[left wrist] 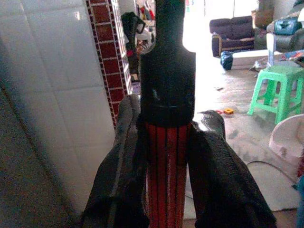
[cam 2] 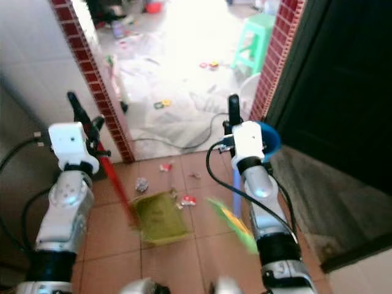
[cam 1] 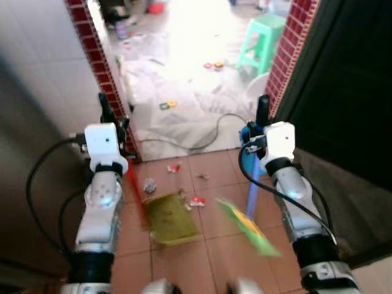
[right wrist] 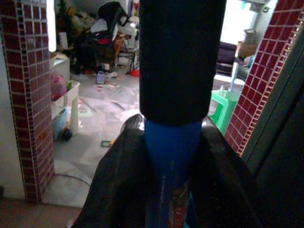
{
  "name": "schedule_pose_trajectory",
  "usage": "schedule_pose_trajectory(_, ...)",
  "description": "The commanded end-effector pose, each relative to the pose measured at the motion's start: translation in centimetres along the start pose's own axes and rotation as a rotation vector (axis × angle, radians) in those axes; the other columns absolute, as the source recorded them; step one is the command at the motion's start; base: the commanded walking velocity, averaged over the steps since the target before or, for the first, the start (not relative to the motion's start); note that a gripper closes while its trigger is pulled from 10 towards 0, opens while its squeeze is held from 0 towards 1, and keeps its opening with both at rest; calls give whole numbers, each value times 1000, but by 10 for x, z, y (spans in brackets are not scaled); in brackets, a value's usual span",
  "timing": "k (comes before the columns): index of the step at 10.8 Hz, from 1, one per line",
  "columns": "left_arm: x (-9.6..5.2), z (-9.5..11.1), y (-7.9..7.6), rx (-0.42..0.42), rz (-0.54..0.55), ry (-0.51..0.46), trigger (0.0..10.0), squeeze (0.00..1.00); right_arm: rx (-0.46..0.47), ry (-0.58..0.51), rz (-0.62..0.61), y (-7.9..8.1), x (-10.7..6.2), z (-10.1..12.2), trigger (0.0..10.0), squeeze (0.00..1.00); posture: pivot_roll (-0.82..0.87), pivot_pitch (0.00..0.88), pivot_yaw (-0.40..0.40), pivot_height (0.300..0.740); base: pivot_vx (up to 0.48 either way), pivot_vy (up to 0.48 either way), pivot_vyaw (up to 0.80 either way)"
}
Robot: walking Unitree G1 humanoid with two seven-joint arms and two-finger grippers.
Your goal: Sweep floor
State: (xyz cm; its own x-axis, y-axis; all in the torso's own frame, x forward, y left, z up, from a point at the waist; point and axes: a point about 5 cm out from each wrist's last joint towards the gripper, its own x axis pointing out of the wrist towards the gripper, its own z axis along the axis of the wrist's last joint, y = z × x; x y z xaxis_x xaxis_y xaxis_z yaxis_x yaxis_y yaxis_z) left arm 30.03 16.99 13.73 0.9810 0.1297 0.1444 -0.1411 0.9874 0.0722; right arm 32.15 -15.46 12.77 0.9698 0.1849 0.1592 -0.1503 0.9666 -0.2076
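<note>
My left gripper is shut on the red dustpan handle, just under its black cap. The handle slants down to an olive-green dustpan held above the terracotta tiles. My right gripper is shut on the blue broom handle, below its black grip. The broom's green bristles are blurred, just right of the dustpan. Small litter lies near the pan: a crumpled grey scrap, a red-and-white wrapper and a red bit.
Red-brick doorposts frame a doorway ahead. Beyond it lie a crumpled white sheet, a black cable, scattered toys and a green stool. A dark door stands on the right, a white tiled wall on the left.
</note>
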Motion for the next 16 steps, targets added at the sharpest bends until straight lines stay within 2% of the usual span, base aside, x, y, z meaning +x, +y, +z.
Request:
schedule_pose_trajectory(1,2,13,3,20,19,-58,10000,0,-15,-33,-9,-5,2,7,10000,0,-54,0,59,740,0,476,0)
schedule_pose_trajectory(3,1,16,4,52,22,-91,10000,0,-24,-35,-11,-5,2,7,10000,0,-52,0,56,740,0,240,0)
schedule_pose_trajectory(7,-11,-16,1,93,11,28,10000,0,-45,-27,18,-4,10,8,10000,0,-8,0,-13,740,0,0,0)
schedule_pose_trajectory(8,-10,-19,2,117,32,35,10000,0,-45,-33,22,-3,12,10,10000,0,-5,0,-7,740,0,0,0)
schedule_pose_trajectory(10,-4,-11,7,178,83,-16,10000,0,-31,-45,22,-1,10,12,10000,0,-14,0,15,740,0,0,0)
schedule_pose_trajectory(12,6,-18,6,229,149,-25,10000,0,-16,-47,-1,-5,10,13,10000,0,-36,11,29,740,0,0,0)
schedule_pose_trajectory(13,9,-23,3,228,156,-11,10000,0,-3,-39,-16,-7,12,15,10000,0,-40,15,33,740,0,0,0)
schedule_pose_trajectory(14,12,-21,-5,175,132,-3,10000,0,38,-56,-21,-9,14,22,10000,0,-38,22,32,740,0,0,0)
schedule_pose_trajectory(15,14,-16,-12,141,93,-22,10000,0,74,-85,11,-6,14,27,10000,0,-34,26,31,740,0,0,0)
schedule_pose_trajectory(16,17,-14,-15,133,88,-40,10000,0,59,-104,41,4,15,30,10000,0,-30,29,26,740,0,0,519)
